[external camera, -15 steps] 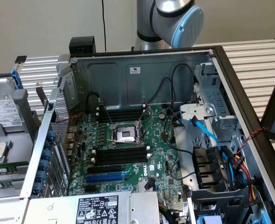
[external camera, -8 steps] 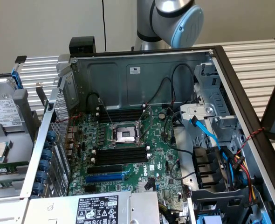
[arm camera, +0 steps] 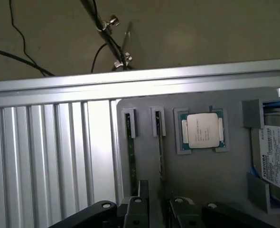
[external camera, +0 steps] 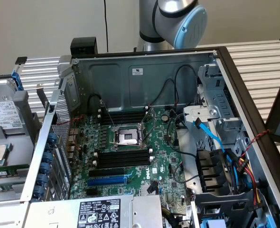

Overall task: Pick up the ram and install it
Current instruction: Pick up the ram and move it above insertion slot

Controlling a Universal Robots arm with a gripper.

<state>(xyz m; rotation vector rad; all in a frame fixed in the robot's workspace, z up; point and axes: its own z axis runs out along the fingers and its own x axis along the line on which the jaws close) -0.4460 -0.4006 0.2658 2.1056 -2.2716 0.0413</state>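
Note:
Two ram sticks stand on edge in the slots of a grey parts tray [arm camera: 225, 190]: one ram stick [arm camera: 130, 152] and a second ram stick [arm camera: 160, 152] beside it. My gripper [arm camera: 158, 197] hangs above the tray, open, with its black fingers [arm camera: 143, 190] on either side of the second stick's near end. Nothing is held. In the exterior view the green sticks [external camera: 2, 175] lie in the tray to the left of the open computer case. The black memory slots [external camera: 122, 157] on the motherboard [external camera: 163, 166] stand empty beside the CPU socket [external camera: 128, 136].
On the tray a loose CPU [arm camera: 202, 131] sits next to the sticks, and a hard drive [arm camera: 276, 159] lies beyond it. A ribbed metal table [arm camera: 45, 156] borders the tray. Cables and a drive cage [external camera: 216, 142] crowd the case's right side. The arm's base [external camera: 173, 19] rises behind the case.

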